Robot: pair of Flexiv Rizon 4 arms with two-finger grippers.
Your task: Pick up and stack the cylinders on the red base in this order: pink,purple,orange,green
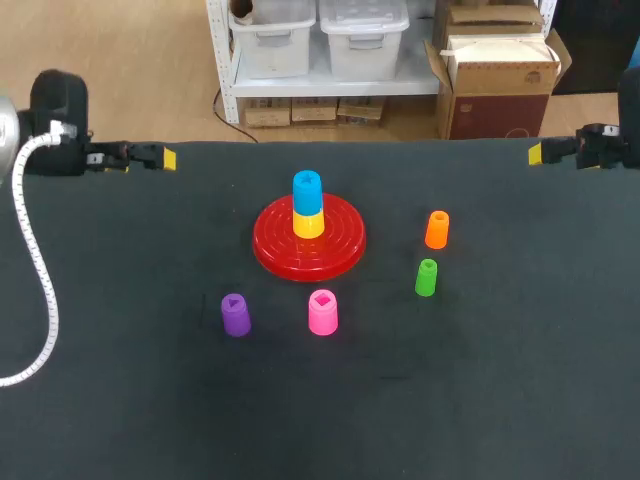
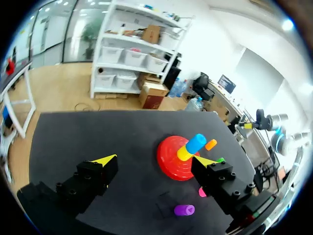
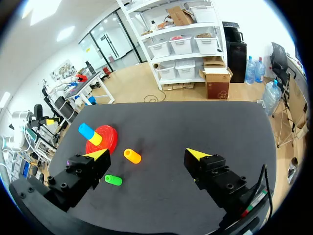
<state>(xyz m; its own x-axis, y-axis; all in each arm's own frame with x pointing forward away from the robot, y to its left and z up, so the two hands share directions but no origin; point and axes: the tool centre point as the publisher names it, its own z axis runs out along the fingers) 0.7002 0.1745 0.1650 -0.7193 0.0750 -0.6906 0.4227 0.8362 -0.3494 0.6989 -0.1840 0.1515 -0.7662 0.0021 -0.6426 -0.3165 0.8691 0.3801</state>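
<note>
The red base (image 1: 309,243) lies mid-table with a yellow cylinder (image 1: 308,222) and a blue cylinder (image 1: 307,190) stacked on its peg. The pink cylinder (image 1: 323,312) and purple cylinder (image 1: 236,314) stand in front of the base. To its right are the orange cylinder (image 1: 437,229) and green cylinder (image 1: 427,277). My left gripper (image 1: 165,158) is at the table's far left edge, open and empty (image 2: 154,159). My right gripper (image 1: 538,153) is at the far right edge, open and empty (image 3: 149,152). In the right wrist view the orange cylinder (image 3: 132,155) and green cylinder (image 3: 113,180) lie ahead.
A white cable (image 1: 36,270) from my left arm hangs over the table's left side. The black tabletop (image 1: 500,380) stretches in front of and beside the cylinders.
</note>
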